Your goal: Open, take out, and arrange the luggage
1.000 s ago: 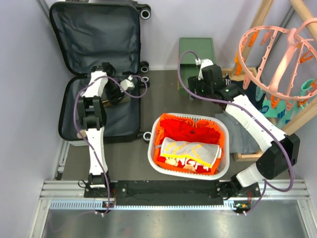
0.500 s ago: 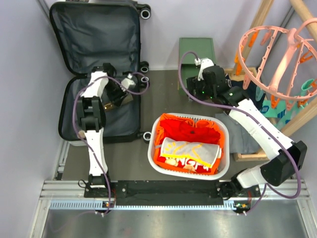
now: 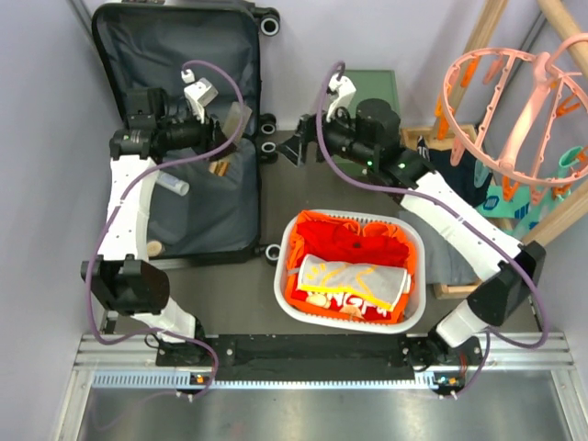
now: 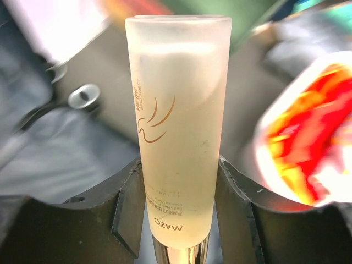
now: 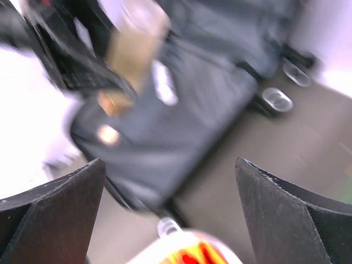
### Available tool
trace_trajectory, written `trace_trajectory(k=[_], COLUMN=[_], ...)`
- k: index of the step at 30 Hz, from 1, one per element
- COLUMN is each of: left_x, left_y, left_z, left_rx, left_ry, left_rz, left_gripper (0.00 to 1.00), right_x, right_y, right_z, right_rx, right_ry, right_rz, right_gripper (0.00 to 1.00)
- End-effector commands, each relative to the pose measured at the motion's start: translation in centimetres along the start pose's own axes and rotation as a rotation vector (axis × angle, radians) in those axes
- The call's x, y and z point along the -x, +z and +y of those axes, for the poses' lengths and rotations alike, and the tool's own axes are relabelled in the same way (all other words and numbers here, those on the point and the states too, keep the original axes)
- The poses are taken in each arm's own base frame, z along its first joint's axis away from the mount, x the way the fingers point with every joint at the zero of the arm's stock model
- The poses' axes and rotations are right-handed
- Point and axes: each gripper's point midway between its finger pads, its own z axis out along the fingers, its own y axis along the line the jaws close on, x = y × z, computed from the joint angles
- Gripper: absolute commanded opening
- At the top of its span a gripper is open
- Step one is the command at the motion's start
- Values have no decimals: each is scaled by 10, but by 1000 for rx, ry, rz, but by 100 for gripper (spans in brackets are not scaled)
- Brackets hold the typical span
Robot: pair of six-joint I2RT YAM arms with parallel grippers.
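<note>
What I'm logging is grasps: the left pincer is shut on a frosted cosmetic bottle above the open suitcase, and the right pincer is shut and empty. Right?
Not quite: the right pincer is open, not shut; the right wrist view shows it spread wide and empty. The left pincer is indeed shut on the frosted cosmetic bottle above the open suitcase.

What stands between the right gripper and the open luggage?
The left gripper does. The open right gripper faces the luggage across a strip of bare table. Only the left gripper, shut on a frosted bottle, hangs above the luggage's edge on that side and might crowd a reach inside.
</note>
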Motion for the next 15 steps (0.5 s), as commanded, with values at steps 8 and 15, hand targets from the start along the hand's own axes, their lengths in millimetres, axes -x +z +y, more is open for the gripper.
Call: trace_trajectory(k=[8, 15], left_x=[42, 53], left_y=[-7, -14], left_z=[-65, -86], left_rx=[-308, -401], left_ry=[-112, -127], left_rz=[-149, -173], left_gripper=[0, 0], right_x=[80, 67], right_y=[51, 75], right_z=[77, 66], right_rx=[327, 294], right_ry=[235, 319], right_rz=[-229, -184], right_gripper=[99, 99])
